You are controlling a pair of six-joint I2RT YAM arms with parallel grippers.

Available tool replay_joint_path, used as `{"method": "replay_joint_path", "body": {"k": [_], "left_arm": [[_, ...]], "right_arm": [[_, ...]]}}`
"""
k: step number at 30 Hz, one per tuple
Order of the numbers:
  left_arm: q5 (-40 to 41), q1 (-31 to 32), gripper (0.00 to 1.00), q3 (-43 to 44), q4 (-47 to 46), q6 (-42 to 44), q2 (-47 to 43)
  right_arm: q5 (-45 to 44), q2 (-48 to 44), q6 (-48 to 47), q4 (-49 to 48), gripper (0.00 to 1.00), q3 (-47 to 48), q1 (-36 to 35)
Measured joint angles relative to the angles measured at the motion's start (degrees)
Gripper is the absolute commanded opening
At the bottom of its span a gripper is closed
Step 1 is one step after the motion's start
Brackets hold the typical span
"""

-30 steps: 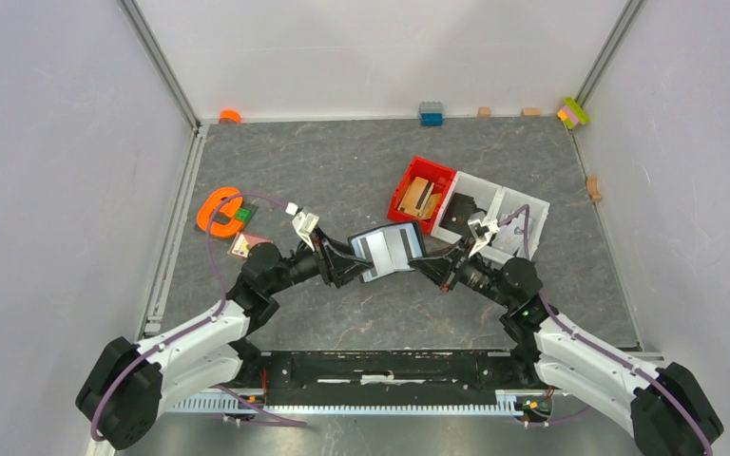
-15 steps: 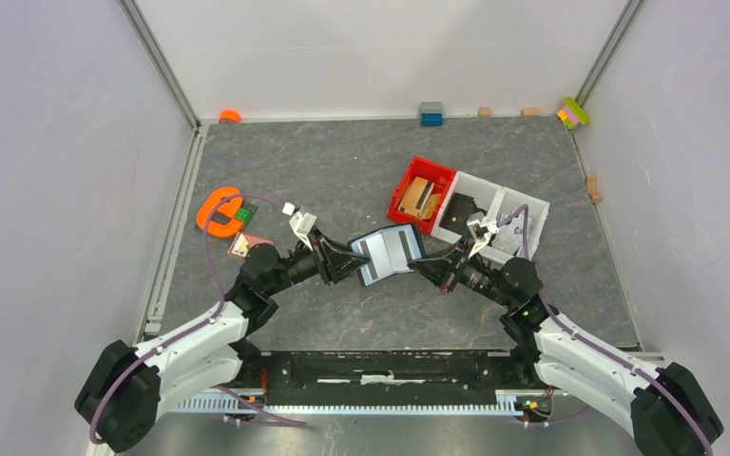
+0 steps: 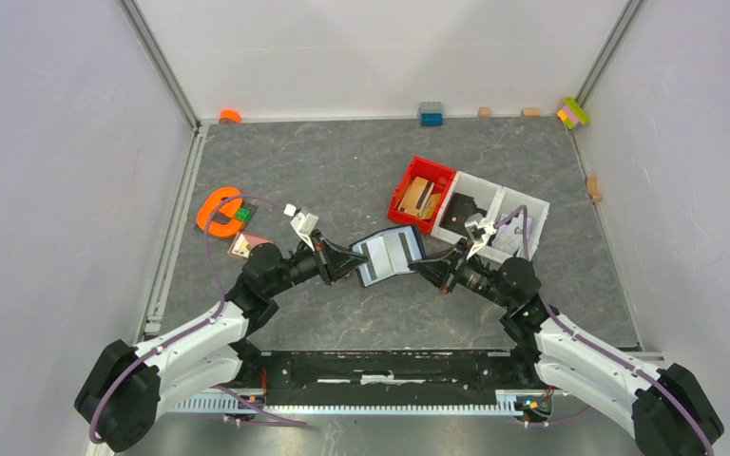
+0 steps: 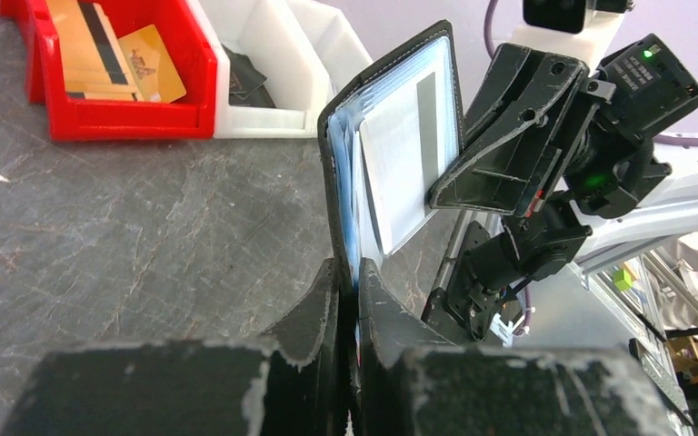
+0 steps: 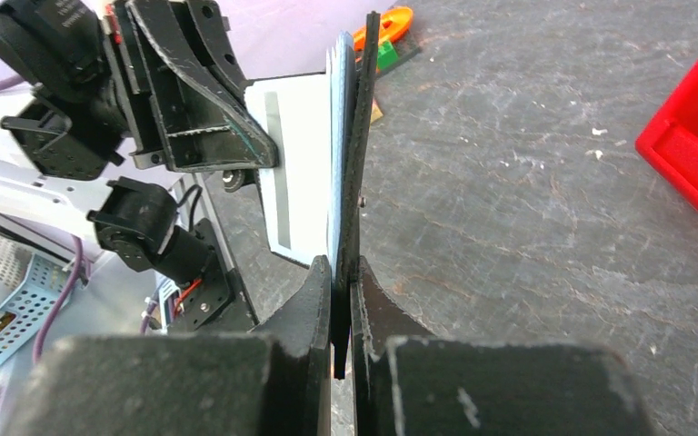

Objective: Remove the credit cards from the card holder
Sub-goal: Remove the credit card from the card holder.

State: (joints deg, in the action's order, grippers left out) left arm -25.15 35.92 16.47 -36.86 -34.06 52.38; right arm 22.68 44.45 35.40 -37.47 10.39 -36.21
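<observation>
The card holder [image 3: 389, 254] is up off the table, spread open between the two arms, pale blue inside facing up. A second ago the left gripper [image 4: 356, 272] stood open around its left edge; now those jaws have pinched in until only the thin edge of the card holder sits between them. The right gripper [image 5: 341, 268] hasn't changed: narrow jaws clamped on the black cover at the opposite edge. The card holder itself has barely shifted, perhaps a touch towards the left arm.

Two credit cards [image 4: 409, 154], greyish-white with a dark stripe, show in pockets, one on each half. Whether more sit behind them, I can't tell.

Just beyond are two bins side by side: one red bin [image 3: 447, 180] with tan flat pieces inside, one white bin [image 3: 532, 204] holding something dark. Over to the left lies one orange loop [image 3: 215, 208] with a green piece against it. Along the far wall sit a few small blocks, one of them blue [image 3: 431, 114].
</observation>
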Motion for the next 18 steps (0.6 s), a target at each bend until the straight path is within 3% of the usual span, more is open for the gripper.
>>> {"method": "replay_joint_path", "body": {"k": [8,12,16,18], "left_arm": [[1.16,0.2,0.02,0.0,2.12,0.02,-0.02],[1.16,0.2,0.02,0.0,2.25,0.02,0.17],[1.16,0.2,0.02,0.02,2.36,0.04,0.59],[1.18,0.13,0.02,0.0,3.04,0.35,0.61]], "right_arm": [[-4.33,-0.31,-2.49,7.96,0.17,2.16,-0.52],[-6.45,-0.37,-3.15,11.82,0.16,3.54,-0.83],[-7.69,-0.57,-3.93,13.62,0.49,4.07,-0.92],[-11.34,-0.79,-4.83,15.5,0.57,4.11,-0.35]]}}
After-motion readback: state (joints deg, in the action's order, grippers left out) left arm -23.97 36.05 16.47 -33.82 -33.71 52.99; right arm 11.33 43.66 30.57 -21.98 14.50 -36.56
